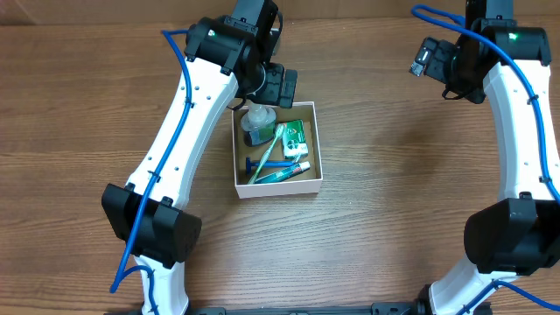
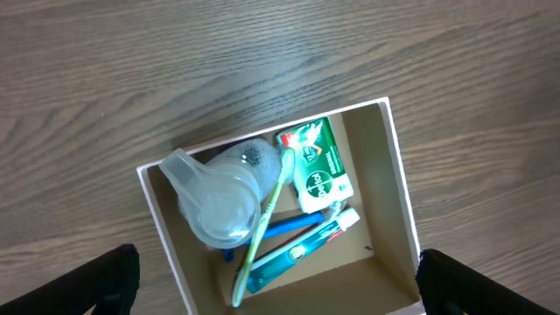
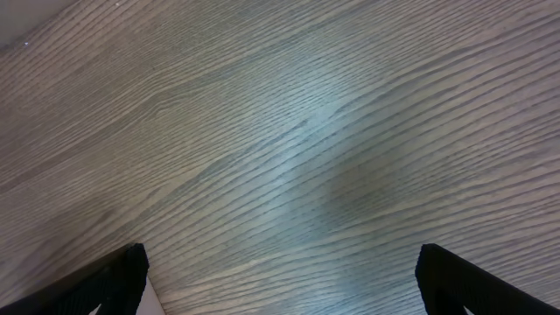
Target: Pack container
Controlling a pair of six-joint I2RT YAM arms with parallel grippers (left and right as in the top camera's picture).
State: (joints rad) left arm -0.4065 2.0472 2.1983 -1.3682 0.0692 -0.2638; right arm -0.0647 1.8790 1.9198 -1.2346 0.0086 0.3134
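The box (image 1: 278,187) sits open on the wooden surface (image 1: 394,166), a little left of centre between the two arms. Its white walls are upright and its brown inside faces up.

Inside it, a clear bottle (image 2: 217,199) stands upright in one corner. A green toothbrush (image 2: 267,219) slants across the middle, with its head against the bottle. A green packet (image 2: 317,162) lies flat beside it. A blue and white tube (image 2: 302,249) lies along the packet's near end. A blue handle (image 2: 289,226) shows under the toothbrush, partly hidden.

The left tool (image 1: 282,87) hangs above the far edge of the box. In the left wrist view its fingers (image 2: 109,280) are spread wide with nothing between them, and they touch nothing in the box.

The right tool (image 3: 280,262) is well apart from the box, over bare wood at the far right. Its fingers (image 3: 114,280) are also spread wide and hold nothing.
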